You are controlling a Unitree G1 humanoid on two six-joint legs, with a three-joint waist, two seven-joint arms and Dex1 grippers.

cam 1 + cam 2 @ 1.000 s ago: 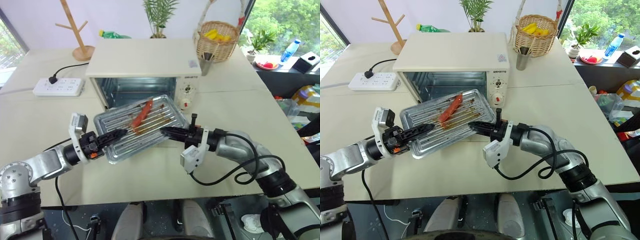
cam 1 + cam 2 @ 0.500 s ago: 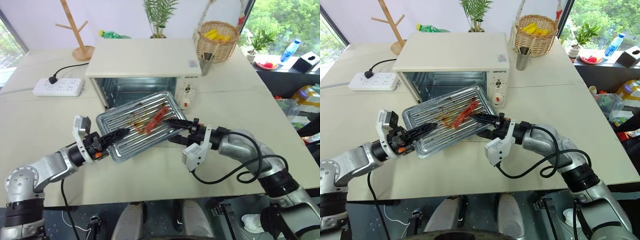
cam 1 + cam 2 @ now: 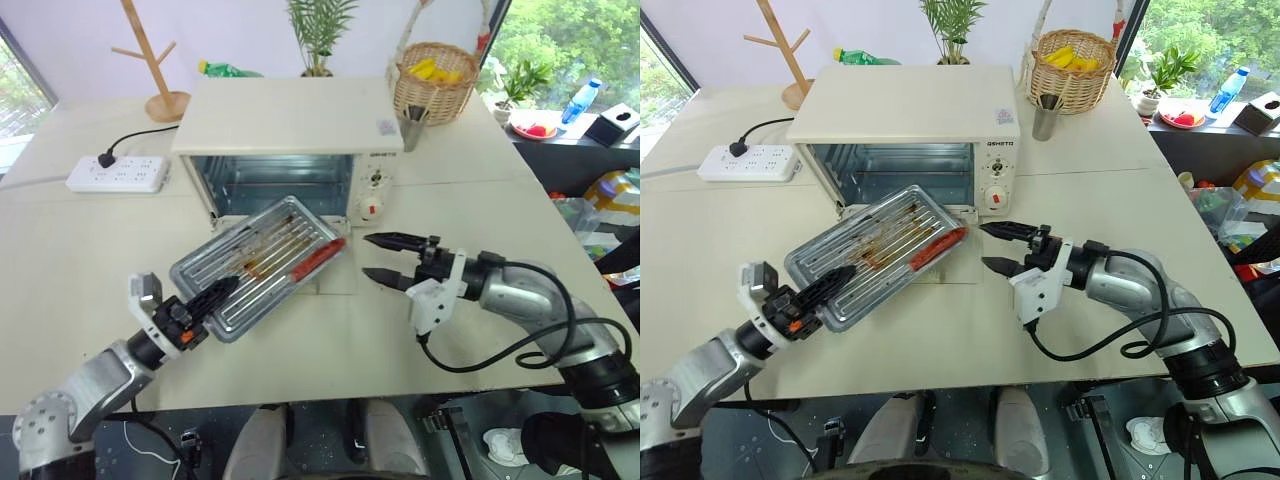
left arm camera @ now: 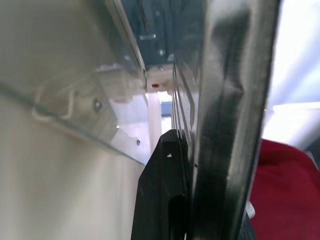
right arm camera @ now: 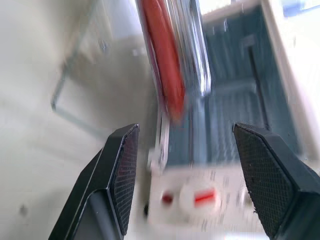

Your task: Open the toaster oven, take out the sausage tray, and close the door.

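The cream-white toaster oven [image 3: 290,115] stands open at the middle of the table, its glass door [image 3: 338,278] folded down flat in front of it. The silvery sausage tray [image 3: 255,265] hangs tilted over the door, with my left gripper [image 3: 222,290] shut on its near left corner. A thin red sausage [image 3: 318,257] lies against the tray's right rim. My right gripper [image 3: 365,255] is open just right of the tray, apart from it. In the right wrist view the sausage [image 5: 162,75] and the red dial [image 5: 202,196] lie beyond its spread fingers [image 5: 117,175].
A white power strip [image 3: 117,173] with a black cable lies at the left. A wooden rack [image 3: 160,60] and a green bottle [image 3: 225,70] stand at the back left, a wicker basket [image 3: 432,80] and a metal cup [image 3: 412,128] at the back right of the oven.
My right gripper let go of the tray, opened and drew off to the right. The left gripper sank and pulled back with the tray, and the sausage rolled to the tray's right rim.
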